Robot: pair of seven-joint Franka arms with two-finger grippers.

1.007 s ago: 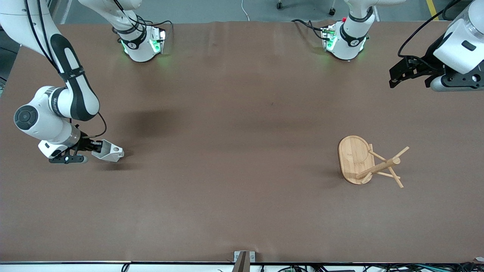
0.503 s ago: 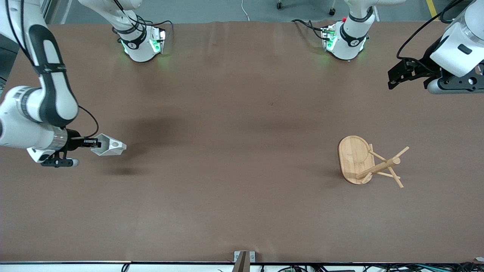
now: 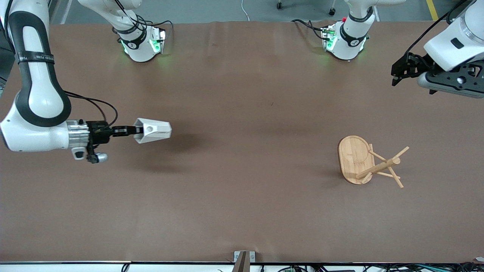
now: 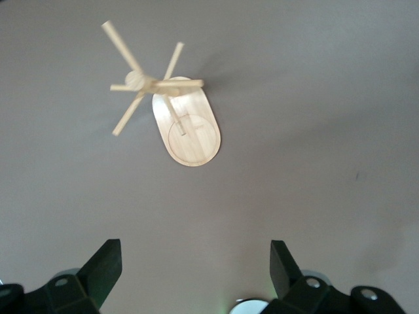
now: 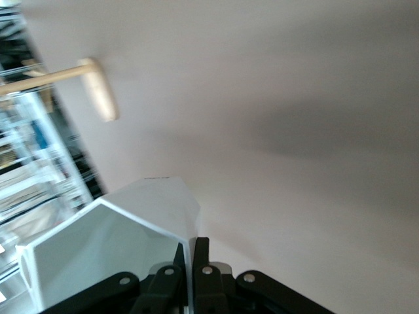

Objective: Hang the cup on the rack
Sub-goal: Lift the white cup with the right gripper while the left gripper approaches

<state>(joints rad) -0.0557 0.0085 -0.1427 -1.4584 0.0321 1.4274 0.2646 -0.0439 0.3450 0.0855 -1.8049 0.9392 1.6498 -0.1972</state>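
My right gripper (image 3: pixel 133 130) is shut on the rim of the white faceted cup (image 3: pixel 153 130) and holds it on its side in the air over the right arm's end of the table. In the right wrist view the cup (image 5: pixel 105 252) fills the lower corner with its wall pinched between the fingers (image 5: pixel 200 261). The bamboo rack (image 3: pixel 365 162) stands upright on the table toward the left arm's end, its oval base flat and its pegs sticking out. It also shows in the left wrist view (image 4: pixel 173 111). My left gripper (image 3: pixel 397 71) is open and empty, high above the left arm's end.
The brown table (image 3: pixel 242 196) carries only the rack. The two arm bases (image 3: pixel 141 41) stand along the table's edge farthest from the front camera. A small metal bracket (image 3: pixel 244 258) sits at the edge nearest that camera.
My right gripper has lifted the cup higher and carried it toward the table's middle. The left gripper has shifted slightly.
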